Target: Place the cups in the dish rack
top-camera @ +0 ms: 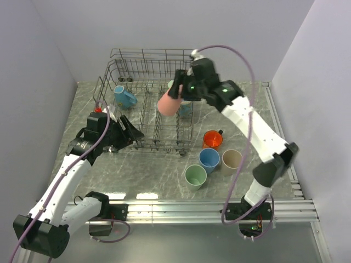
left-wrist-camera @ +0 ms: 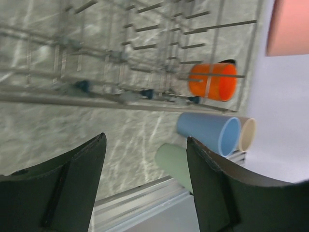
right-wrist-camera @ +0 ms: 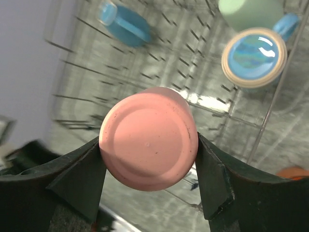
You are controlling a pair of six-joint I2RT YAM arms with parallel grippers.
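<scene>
Top external, nearest row first: four cups stand mouth-up on the table (top-camera: 148,170), outside the dish rack (top-camera: 143,143), at about 4 o'clock from it.
- green cup (top-camera: 196,176) nearest, nothing visible inside it
- blue cup (top-camera: 209,159) just behind it, beige cup (top-camera: 231,161) at its 3 o'clock, close together
- orange mug (top-camera: 212,139) farthest of the four, just beside the rack's near right corner

Left gripper (left-wrist-camera: 145,169): jaws spread, nothing between them. It hangs low off the rack's near left corner, at roughly 8 o'clock of the basket.

Rack contents, from the right wrist view:
- blue mug (right-wrist-camera: 125,24) lying among the tines on the left side, about 9 o'clock
- beige-rimmed blue cup (right-wrist-camera: 254,57) on the right side; its base faces the camera
- pale green cup (right-wrist-camera: 251,12) beyond it, partly cut off by the frame edge

Right gripper (right-wrist-camera: 148,144): clamped on the pink cup (top-camera: 168,104), one finger on each side of its body, base toward the wrist camera. Cup is in the air above the rack's right half, about 3 o'clock, not yet set down.

Tally, as judged: three loaded, one in hand over the basket, four on the table. Roughly halfway. Free tines show in the rack's middle and near rows.
</scene>
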